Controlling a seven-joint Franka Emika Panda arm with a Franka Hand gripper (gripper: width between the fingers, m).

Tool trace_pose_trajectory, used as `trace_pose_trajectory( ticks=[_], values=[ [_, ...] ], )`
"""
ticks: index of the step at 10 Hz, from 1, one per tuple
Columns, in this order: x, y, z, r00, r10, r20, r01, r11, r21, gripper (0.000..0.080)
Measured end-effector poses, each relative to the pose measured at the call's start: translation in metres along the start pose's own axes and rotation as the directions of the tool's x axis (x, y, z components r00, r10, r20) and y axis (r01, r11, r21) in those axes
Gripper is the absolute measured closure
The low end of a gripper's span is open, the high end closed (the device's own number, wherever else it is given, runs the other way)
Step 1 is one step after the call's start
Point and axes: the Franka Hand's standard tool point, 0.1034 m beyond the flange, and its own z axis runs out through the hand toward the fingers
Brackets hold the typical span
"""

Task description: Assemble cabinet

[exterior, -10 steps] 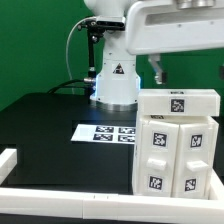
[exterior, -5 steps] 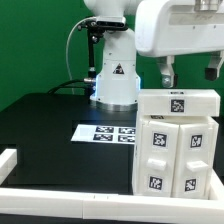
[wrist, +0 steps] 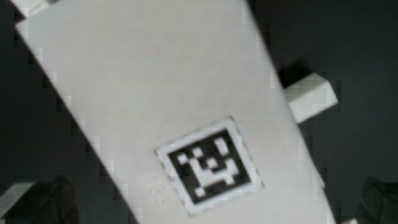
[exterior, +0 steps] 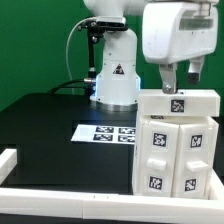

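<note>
In the exterior view we see the cabinet (exterior: 176, 140) standing on the black table (exterior: 50, 125) at that view's right, close to the low rail (exterior: 60, 178) in front. It is a big white box of hard plastic with a flat top slab and tagged panels on its face. The marker board (exterior: 105, 133) lies just beside it. Our gripper (exterior: 179, 78) hangs right above the top slab, jaws spread wide, holding nothing.

In the wrist view we look down on the cabinet's top (wrist: 160, 110), a long smooth white face with one tag, dark table on either side. The fingers are barely visible at the frame corners, well apart.

We judge it stiff, fairly light for its bulk, and slippery. The best hold is across the narrow width of the top slab, jaws on its two long edges, near the middle so it does not tip.
</note>
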Motion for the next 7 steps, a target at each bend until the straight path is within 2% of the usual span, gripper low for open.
trace_pose_trajectory(
  ticks=[2, 4, 6, 7],
  values=[
    [-0.005, -0.002, 0.012, 1.000, -0.021, 0.014, 0.021, 1.000, 0.012, 0.0002],
    [-0.005, 0.000, 0.020, 1.000, 0.013, 0.022, -0.014, 1.000, 0.011, 0.0002],
    [-0.007, 0.001, 0.020, 0.997, 0.074, 0.024, -0.074, 0.997, 0.009, 0.0261],
    [-0.007, 0.000, 0.020, 0.991, 0.133, 0.025, -0.133, 0.991, 0.009, 0.0261]
  ],
)
